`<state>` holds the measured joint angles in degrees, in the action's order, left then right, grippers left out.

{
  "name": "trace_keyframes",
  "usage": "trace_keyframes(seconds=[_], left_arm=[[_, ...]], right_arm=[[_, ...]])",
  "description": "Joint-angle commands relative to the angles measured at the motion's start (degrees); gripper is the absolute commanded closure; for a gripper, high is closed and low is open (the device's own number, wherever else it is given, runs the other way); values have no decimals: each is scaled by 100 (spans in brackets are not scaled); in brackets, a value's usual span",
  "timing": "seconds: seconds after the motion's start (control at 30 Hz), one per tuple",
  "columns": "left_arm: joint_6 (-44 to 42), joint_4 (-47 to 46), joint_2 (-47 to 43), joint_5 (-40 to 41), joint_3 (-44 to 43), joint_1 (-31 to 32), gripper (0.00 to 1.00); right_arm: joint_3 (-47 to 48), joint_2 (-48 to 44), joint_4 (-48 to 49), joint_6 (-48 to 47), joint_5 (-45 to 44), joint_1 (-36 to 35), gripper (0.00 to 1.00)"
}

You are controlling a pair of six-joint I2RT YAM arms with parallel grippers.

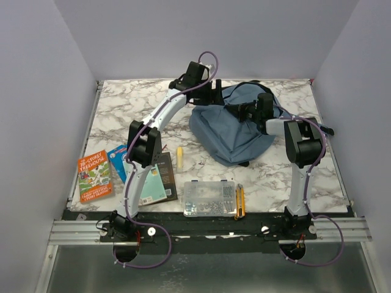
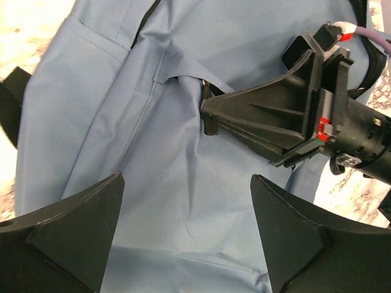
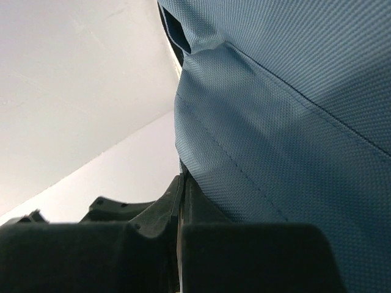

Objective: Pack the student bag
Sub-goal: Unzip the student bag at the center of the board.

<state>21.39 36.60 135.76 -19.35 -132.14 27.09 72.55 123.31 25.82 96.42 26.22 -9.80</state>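
One student bag (image 1: 229, 135), left claw (image 2: 186, 180) spread, right claw (image 2: 208, 108) pinching it, contact plain from both wrists

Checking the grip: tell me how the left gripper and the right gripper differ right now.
The left gripper is open, jaws wide apart; the right gripper is shut. The left gripper holds nothing and hovers over the backpack; the right gripper appears to pinch the backpack. Both are black and sit at the backpack.
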Motion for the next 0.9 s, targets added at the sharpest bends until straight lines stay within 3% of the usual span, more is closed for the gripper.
trace_keyframes(seconds=[0.0, 0.23, 0.5, 0.6, 0.73, 0.87], left_arm=[[213, 286, 483, -547, -294, 24, 13], [543, 313, 795, -840, -557, 20, 22], [952, 105, 927, -1056, -677, -49, 77], [1327, -396, 822, -1315, -365, -161, 89], [1611, -661, 850, -1507, -299, -256, 100], [1608, -717, 888, -1480, -341, -257, 100]], right_arm=[[-118, -130, 303, 263, 294, -35, 99], [-119, -337, 264, 191, 272, -38, 99], [-154, -498, -93, -180, 243, -30, 99], [-208, -567, -240, -407, 276, 8, 99], [-353, -668, -282, -543, 306, 81, 99], [-396, -730, -342, -687, 380, 136, 100]])
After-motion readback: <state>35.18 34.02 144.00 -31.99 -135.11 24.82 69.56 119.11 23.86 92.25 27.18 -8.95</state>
